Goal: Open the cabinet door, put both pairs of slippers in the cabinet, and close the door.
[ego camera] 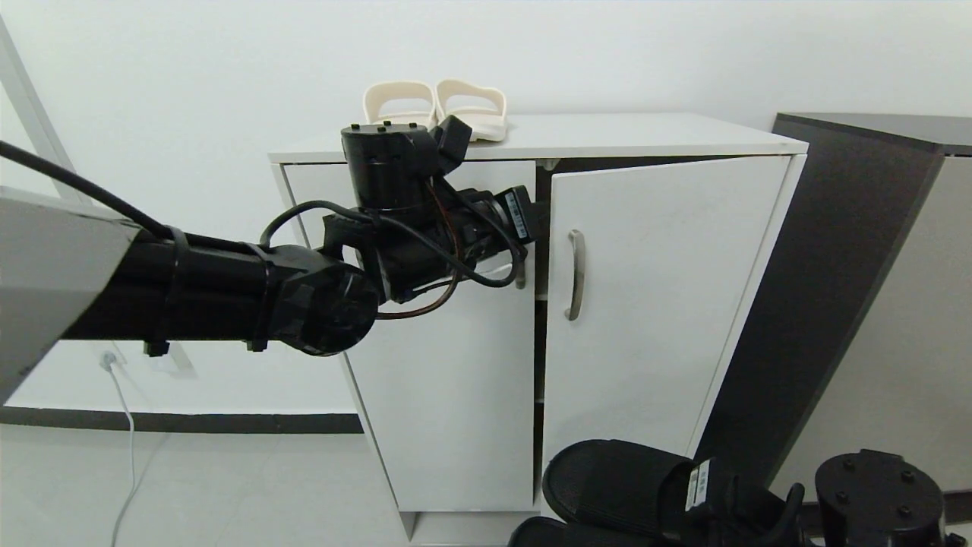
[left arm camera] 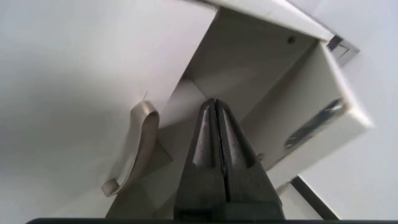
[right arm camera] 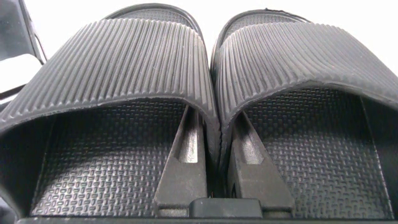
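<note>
Holding the left claw [left arm camera: 216,109] clenched on nothing, fingers flat together as a thin wedge, likely to fit the narrow dark gap [ego camera: 539,342] between the two doors rather than to grasp anything. Resting that tip just beside the left door handle [left arm camera: 140,146], on its gap side, with the inside of the cabinet [ego camera: 645,133] opening ahead of it.

Leaving the right door [ego camera: 653,304], at three o'clock from that claw in the head view, standing slightly ajar, with the right door handle [ego camera: 575,273] untouched. Judging this as the door-opening step, barely begun, calling next for a sideways push or hook on a door edge; which door is meant, cannot tell.

Gripping the black slippers [right arm camera: 124,68] in the right claw [right arm camera: 216,124], one finger slid inside each slipper, pinching the two inner walls together so both travel as one load. Carrying that pair low at five o'clock of the head view, near the cabinet's foot, probably waiting for a wide enough opening.

Noting the cream slippers [ego camera: 437,106] lying side by side on the cabinet top, at twelve o'clock from the left claw, not yet put away.
</note>
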Available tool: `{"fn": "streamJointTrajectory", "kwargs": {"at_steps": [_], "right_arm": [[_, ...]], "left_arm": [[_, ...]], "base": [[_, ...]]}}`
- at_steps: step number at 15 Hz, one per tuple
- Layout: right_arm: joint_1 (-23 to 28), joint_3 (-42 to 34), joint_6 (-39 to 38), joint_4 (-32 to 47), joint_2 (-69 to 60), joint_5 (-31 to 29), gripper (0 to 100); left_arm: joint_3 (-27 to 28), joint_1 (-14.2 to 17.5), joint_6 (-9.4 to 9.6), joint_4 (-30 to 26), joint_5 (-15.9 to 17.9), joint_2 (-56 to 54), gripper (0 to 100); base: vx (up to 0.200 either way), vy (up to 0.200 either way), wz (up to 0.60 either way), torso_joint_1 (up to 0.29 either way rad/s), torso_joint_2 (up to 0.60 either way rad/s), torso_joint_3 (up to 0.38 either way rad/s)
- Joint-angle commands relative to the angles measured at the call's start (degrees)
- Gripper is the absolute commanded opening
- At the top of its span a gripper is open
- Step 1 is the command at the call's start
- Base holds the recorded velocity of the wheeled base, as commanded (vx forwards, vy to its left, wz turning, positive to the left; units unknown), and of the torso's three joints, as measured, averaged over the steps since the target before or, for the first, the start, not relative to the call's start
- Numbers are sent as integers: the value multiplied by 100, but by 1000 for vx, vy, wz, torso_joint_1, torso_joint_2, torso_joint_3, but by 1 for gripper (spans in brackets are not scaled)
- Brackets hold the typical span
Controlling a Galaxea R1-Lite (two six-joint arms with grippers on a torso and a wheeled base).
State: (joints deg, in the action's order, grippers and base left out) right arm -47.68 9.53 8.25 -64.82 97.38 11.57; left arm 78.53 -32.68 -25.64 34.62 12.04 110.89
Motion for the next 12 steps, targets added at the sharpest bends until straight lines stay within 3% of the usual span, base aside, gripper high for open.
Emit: {"fn": "streamJointTrajectory", "kwargs": {"at_steps": [1, 2, 8, 12], "right_arm": [[-14, -4, 1, -5, 9, 3, 0], [-14, -13, 1, -5, 9, 12, 0], [-31, -22, 1, 4, 44, 12, 0], [-137, -22, -17, -5, 97, 12, 0]], "left_arm": [[22, -1, -3, 10, 0, 135, 0], [22, -1, -3, 18, 0, 135, 0], [-303, -115, 24, 150, -18, 47, 0], [-1209, -432, 85, 792, -18, -278, 0]], "base": [[0, 0, 0, 0, 0, 0], [0, 0, 0, 0, 0, 0], [-200, 0, 0, 4, 1, 5], [-200, 0, 0, -7, 4, 1]]}}
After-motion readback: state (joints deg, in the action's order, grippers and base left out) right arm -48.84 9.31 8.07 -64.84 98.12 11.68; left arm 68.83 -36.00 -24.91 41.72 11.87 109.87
